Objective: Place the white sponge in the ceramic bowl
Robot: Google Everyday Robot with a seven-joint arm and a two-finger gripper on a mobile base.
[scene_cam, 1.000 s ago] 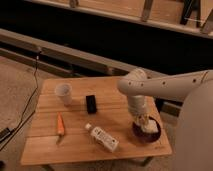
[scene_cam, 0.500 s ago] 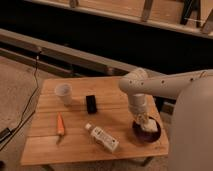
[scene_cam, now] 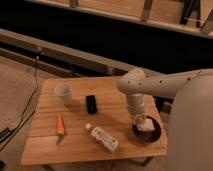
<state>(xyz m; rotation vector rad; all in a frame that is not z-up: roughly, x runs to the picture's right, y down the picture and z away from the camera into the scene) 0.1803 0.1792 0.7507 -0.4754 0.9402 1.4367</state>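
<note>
The dark maroon ceramic bowl [scene_cam: 150,135] stands near the table's right front corner. The white sponge [scene_cam: 147,126] is an off-white block that lies inside the bowl, towards its far side. My gripper [scene_cam: 139,119] hangs from the white arm that comes in from the right. It is right over the bowl's left rim, at the sponge's upper left edge. I cannot tell whether it still touches the sponge.
On the wooden table [scene_cam: 75,150] are a white cup [scene_cam: 63,93] at the back left, a small black block [scene_cam: 91,104] in the middle, an orange carrot [scene_cam: 60,125] at the front left and a white labelled bottle [scene_cam: 102,138] at the front. A cable [scene_cam: 30,107] hangs to the left.
The gripper has barely moved over the bowl. The sponge stays in the bowl. Nothing else moved.
</note>
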